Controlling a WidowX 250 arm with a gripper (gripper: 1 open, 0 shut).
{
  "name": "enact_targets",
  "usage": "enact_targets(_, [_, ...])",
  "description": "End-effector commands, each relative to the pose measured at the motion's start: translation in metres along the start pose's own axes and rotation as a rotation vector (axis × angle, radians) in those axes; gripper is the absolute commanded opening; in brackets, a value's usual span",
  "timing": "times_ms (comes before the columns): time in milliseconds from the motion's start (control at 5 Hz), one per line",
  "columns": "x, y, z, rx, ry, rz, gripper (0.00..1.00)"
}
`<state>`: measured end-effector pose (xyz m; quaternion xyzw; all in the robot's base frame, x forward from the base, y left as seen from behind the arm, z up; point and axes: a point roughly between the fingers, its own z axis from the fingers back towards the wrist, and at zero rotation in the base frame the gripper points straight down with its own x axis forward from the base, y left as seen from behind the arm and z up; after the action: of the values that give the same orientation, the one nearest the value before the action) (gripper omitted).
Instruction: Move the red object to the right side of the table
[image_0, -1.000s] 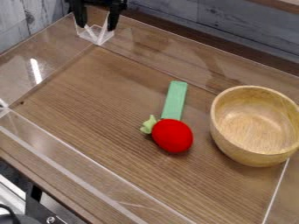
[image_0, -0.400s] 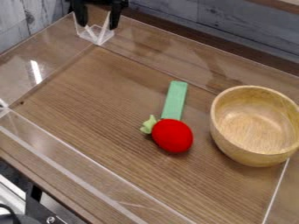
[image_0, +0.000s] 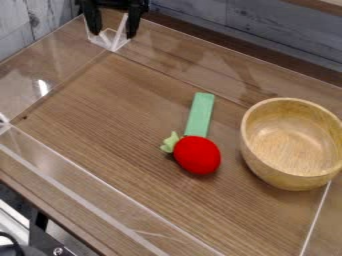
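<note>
Barely any change over the last second: our hand (image_0: 112, 22) has drifted a touch sideways along the far-left corner, nothing else moved. So no progress on the task yet; approach not started. Hand is spread wide, fingers pointing down, holding nothing. The red object (image_0: 198, 155) lies well away from the hand, toward the near middle of the table (image_0: 94, 120), touching the near end of the green bar (image_0: 201, 113). Wooden bowl (image_0: 291, 142) sits further right of it, just beside, and is empty. We judge the next move is a long reach down toward the red object.
</note>
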<state>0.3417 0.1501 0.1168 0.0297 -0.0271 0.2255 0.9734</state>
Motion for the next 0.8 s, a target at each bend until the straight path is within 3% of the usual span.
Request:
enact_targets(0, [0.0,0.0,0.025,-0.013,-0.088,0.028,1.0])
enact_targets(200, [0.017,0.002,0.03,-0.022,-0.099,0.031,1.0])
enact_targets(400, [0.022,0.001,0.031,-0.016,-0.094,0.025,1.0])
enact_targets(600, [-0.002,-0.022,0.02,-0.004,-0.063,0.008,1.0])
